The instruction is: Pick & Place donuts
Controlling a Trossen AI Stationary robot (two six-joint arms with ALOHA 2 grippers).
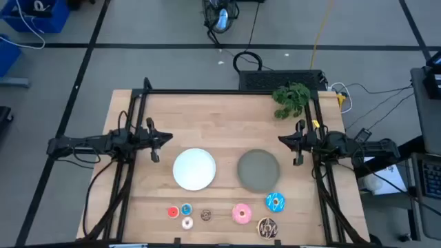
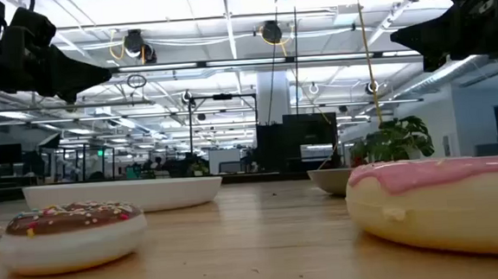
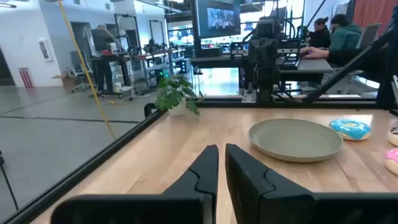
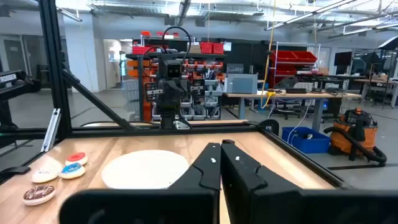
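Seven toy donuts lie along the table's near edge: tiny red [image 1: 173, 211], tiny blue [image 1: 186, 209], tiny white [image 1: 187, 222] and tiny brown [image 1: 206, 215], then the larger pink [image 1: 241, 213], blue sprinkled [image 1: 275, 202] and chocolate [image 1: 267, 227]. A white plate [image 1: 193, 169] and a grey plate [image 1: 258, 170] sit mid-table. My left gripper [image 1: 157, 140] hovers shut at the left edge, raised above the table [image 3: 221, 163]. My right gripper [image 1: 292, 141] hovers shut at the right edge [image 4: 221, 158]. Neither touches anything.
A small green plant [image 1: 291, 97] stands at the far right corner. Black frame rails [image 1: 227, 91] run along the far edge and both sides of the wooden table [image 1: 220, 124]. People sit at desks in the room beyond.
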